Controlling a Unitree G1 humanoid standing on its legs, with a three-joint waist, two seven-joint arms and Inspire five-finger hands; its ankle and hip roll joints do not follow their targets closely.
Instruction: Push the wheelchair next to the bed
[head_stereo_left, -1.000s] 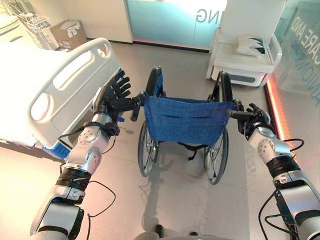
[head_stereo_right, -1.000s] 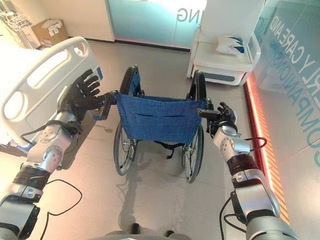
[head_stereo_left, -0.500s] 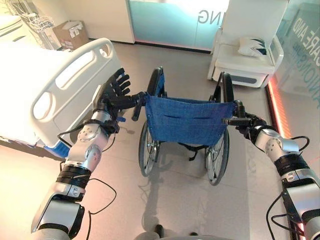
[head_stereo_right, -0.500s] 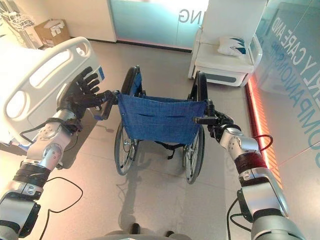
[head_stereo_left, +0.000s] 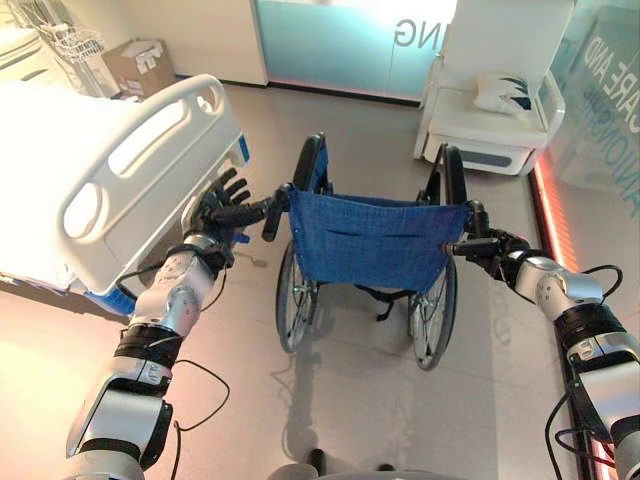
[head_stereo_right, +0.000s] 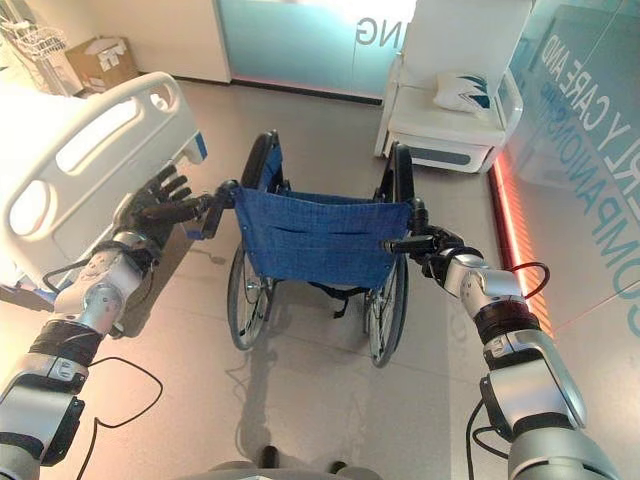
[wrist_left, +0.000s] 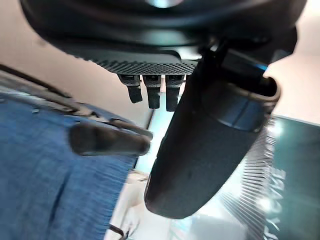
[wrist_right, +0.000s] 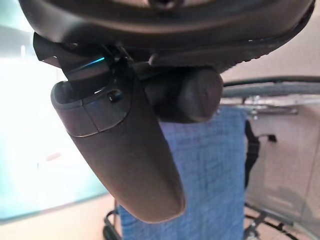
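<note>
Right wrist view shows right hand (wrist_right: 150, 90) clasping wheelchair (head_stereo_left: 375, 240) handle; left hand (head_stereo_left: 222, 200) splayed.

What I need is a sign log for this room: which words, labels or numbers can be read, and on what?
Glass wall on the right: large pale letters, cut off at the picture's edge, only "CARE AND" whole.
Glass panel at the back: a few letters, washed out by glare.
Cardboard box: print too small to read.
Wheelchair: none visible.
</note>
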